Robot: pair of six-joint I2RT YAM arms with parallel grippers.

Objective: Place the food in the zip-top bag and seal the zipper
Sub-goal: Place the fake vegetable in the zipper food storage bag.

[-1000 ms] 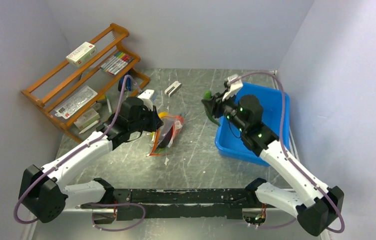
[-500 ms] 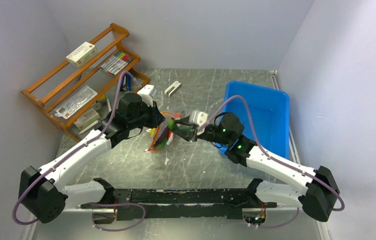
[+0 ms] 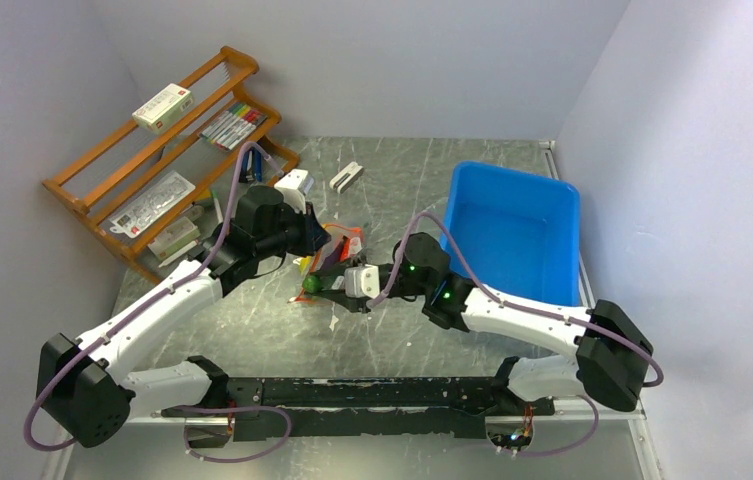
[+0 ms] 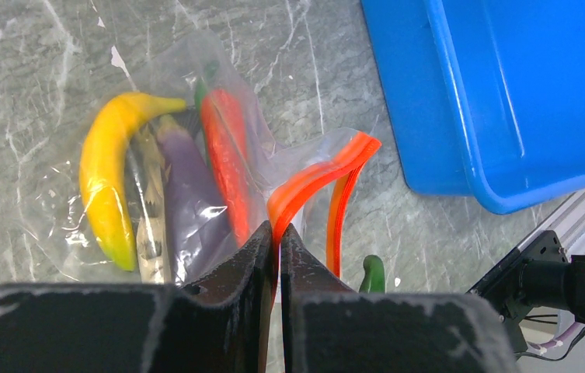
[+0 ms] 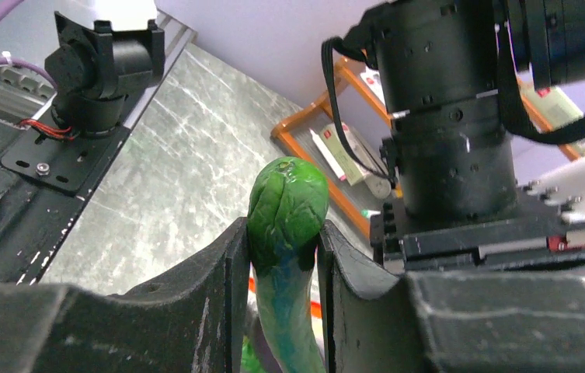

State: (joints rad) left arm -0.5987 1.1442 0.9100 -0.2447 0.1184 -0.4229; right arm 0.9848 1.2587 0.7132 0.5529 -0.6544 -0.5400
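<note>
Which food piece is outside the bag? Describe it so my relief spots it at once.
Left of the blue bin, mid-table, is the clear zip-top bag with its orange zipper. At the bag's near side the right gripper holds a long green pod. It is an all-green piece, and the only one outside the plastic.

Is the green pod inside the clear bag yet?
No, the green pod is pinched in the right gripper, outside the clear bag.
</note>
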